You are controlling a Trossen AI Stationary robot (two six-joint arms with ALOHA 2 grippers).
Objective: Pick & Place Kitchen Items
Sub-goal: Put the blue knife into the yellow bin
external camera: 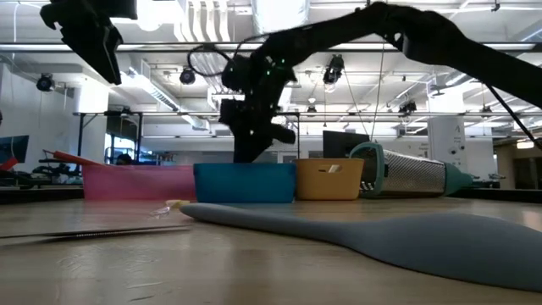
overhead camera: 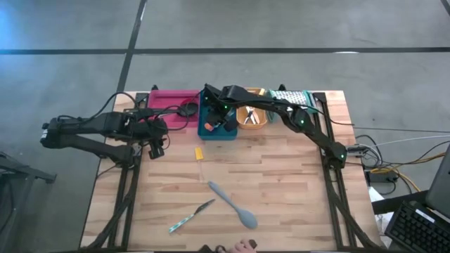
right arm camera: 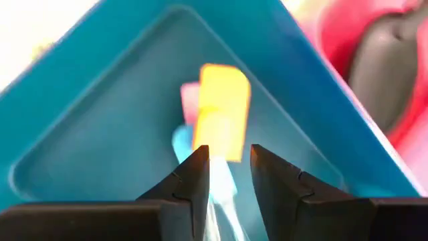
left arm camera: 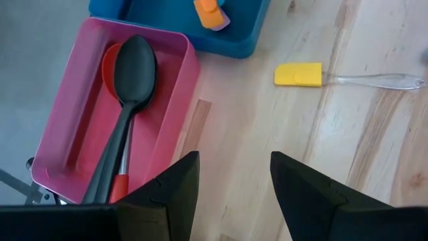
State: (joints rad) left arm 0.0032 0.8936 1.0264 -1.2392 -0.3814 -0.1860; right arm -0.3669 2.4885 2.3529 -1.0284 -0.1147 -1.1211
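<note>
Right tool (overhead camera: 213,121) over teal tray (overhead camera: 204,135), fingers parted around nothing, just above yellow-headed utensil (right arm camera: 219,107) lying inside; possibly just touching. Left tool (overhead camera: 156,149) open over bare tabletop (overhead camera: 281,183) beside pink tray (left arm camera: 180,67) holding black spoon (left arm camera: 130,73). Loose on tabletop: grey spoon (overhead camera: 232,204), yellow scraper (overhead camera: 200,153), patterned knife (overhead camera: 190,216); grater (overhead camera: 290,97) to the right of orange tray (overhead camera: 251,126).

The black spoon (left arm camera: 124,107) handle is cut off by the left wrist picture's 7 o'clock edge. The orange tray (overhead camera: 252,117) contents are too small to be identified.
</note>
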